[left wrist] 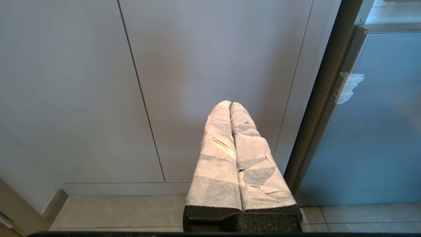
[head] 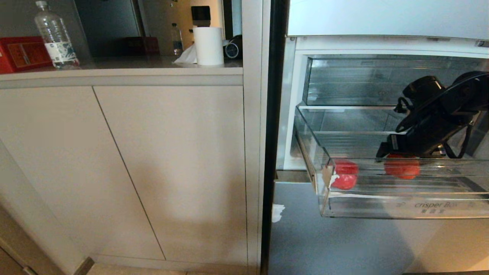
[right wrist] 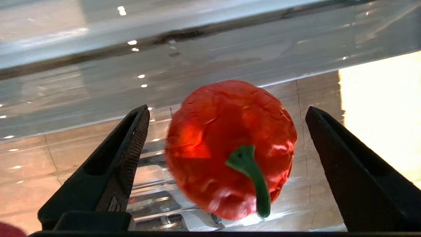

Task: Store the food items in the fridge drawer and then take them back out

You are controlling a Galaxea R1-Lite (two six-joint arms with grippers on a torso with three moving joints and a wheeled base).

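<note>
red pepper (right wrist: pixel 227 148), wrinkled skin, green stem, lying in the crisper drawer (head: pixel 420 208) right of centre, between the wide-open, untouching fingers of the right gripper (right wrist: pixel 227 171). second red item (head: pixel 345 175) at the drawer's left near corner. left gripper (left wrist: pixel 230 108) closed, before grey cabinet doors (head: pixel 133 164); countertop (head: pixel 114 70) with paper roll (head: pixel 208 46) and bottle (head: pixel 55 36).

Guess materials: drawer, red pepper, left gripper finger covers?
Drawer: clear rigid plastic, glossy, see-through with glints. Pepper: probably a plastic replica, waxy, creased red skin with a green stem. Left gripper finger covers: white fibrous wrap, matte and wrinkled, likely paper or nonwoven tape.
</note>
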